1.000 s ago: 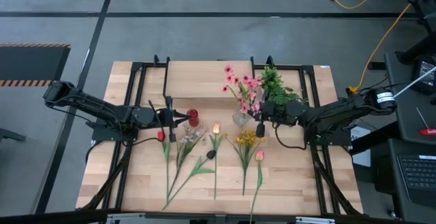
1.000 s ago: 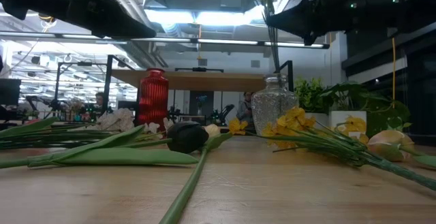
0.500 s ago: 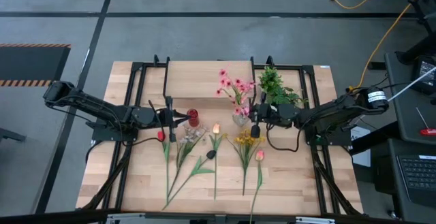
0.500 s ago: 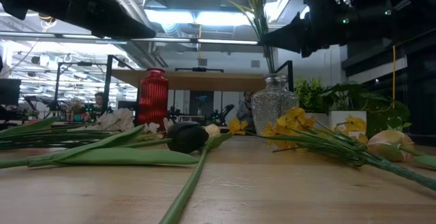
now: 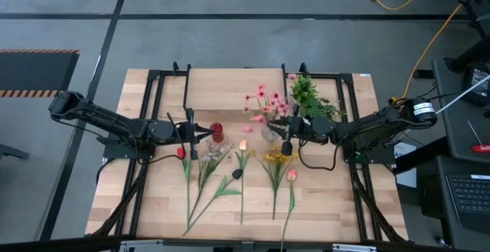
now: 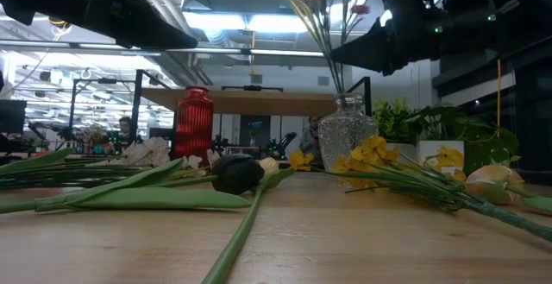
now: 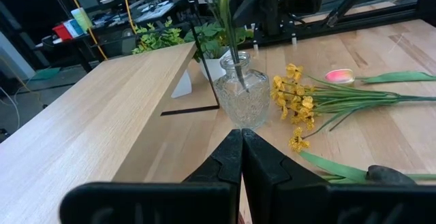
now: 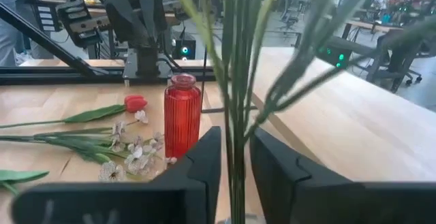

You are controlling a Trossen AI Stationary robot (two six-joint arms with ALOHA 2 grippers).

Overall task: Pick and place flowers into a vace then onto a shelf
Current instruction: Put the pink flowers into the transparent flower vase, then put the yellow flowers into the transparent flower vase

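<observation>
My right gripper (image 5: 285, 135) is opening around a bunch of pink flowers (image 5: 264, 105) standing over a clear glass vase (image 6: 343, 134). Their stems reach down into the vase's neck. My left gripper (image 7: 242, 144) is shut and empty, held above the table next to a red ribbed vase (image 5: 217, 132). Several loose flowers lie flat on the table: a red tulip (image 5: 181, 152), white blooms (image 5: 215, 152), a peach tulip (image 5: 243, 144), yellow blooms (image 5: 277, 156) and a pink tulip (image 5: 292, 175). The shelf (image 5: 230, 88) stands at the far middle. My right gripper has the pink flowers' green stems (image 8: 236, 149) between its two fingers, well below the blooms. The fingers come level from the table's right side and lie across the stems. The bunch stands nearly upright, blooms leaning toward the table's left, lower stem ends inside the vase's neck (image 6: 345, 101).
A bushy green plant in a white pot (image 5: 310, 99) stands just behind my right gripper. The shelf's black legs (image 7: 204, 67) stand close to the clear vase. Long stems cover the middle of the table toward the near edge. Black frame rails (image 5: 153, 114) run along both sides.
My right gripper has gone a little toward the table's left and down with the pink flowers. The stems have sunk into the clear vase, the blooms have come lower and lean more toward the left.
</observation>
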